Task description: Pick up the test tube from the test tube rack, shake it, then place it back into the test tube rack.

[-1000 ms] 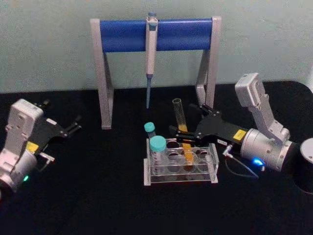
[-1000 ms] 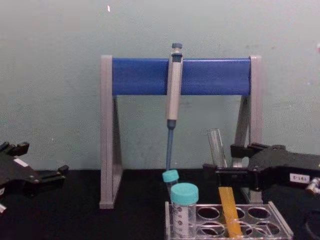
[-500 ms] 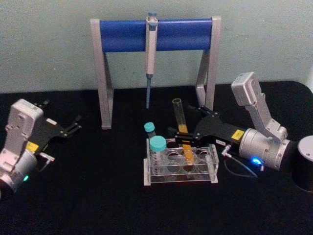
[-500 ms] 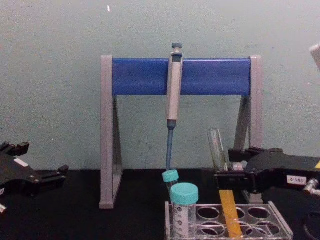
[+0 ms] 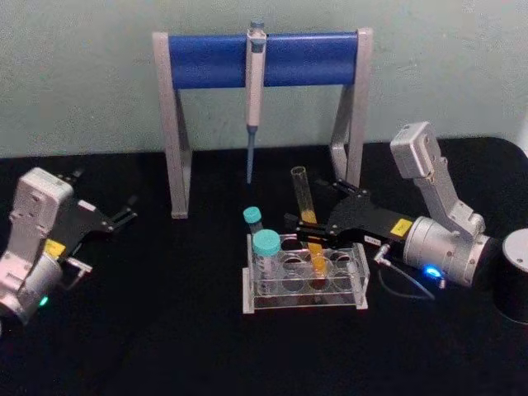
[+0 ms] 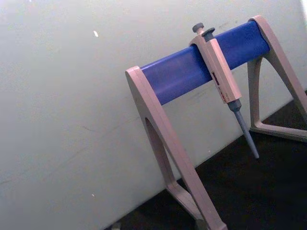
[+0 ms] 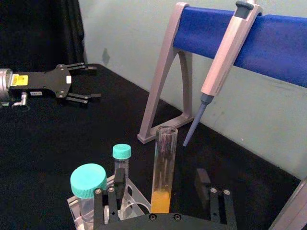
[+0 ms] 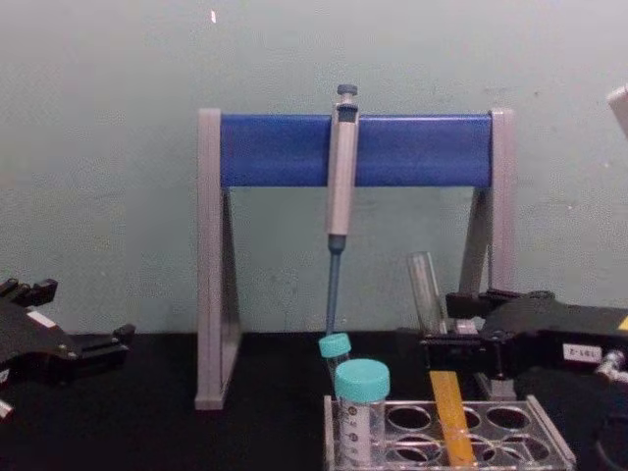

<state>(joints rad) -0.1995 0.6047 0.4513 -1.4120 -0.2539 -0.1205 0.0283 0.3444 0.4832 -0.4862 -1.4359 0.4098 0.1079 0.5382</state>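
The test tube (image 5: 304,191) stands in the test tube rack (image 5: 305,294), leaning back and to the left, with orange-yellow liquid in its lower half. My right gripper (image 5: 312,203) reaches in from the right, open, with one finger on each side of the tube. In the right wrist view the test tube (image 7: 163,167) rises between the two fingers (image 7: 218,203) with a gap on both sides. In the chest view the right gripper (image 8: 439,322) is level with the tube's (image 8: 428,289) middle, above the rack (image 8: 549,444). My left gripper (image 5: 130,210) stays parked at the far left, open.
Two teal-capped tubes (image 5: 266,244) stand in the rack's left end. Behind the rack is the grey-and-blue pipette stand (image 5: 313,59) with a pipette (image 5: 254,82) hanging from it. A round pale object (image 5: 518,252) sits at the right edge of the black table.
The right gripper has turned slightly and moved a little to the left and then held still. The tube, the rack and the left arm have not moved.
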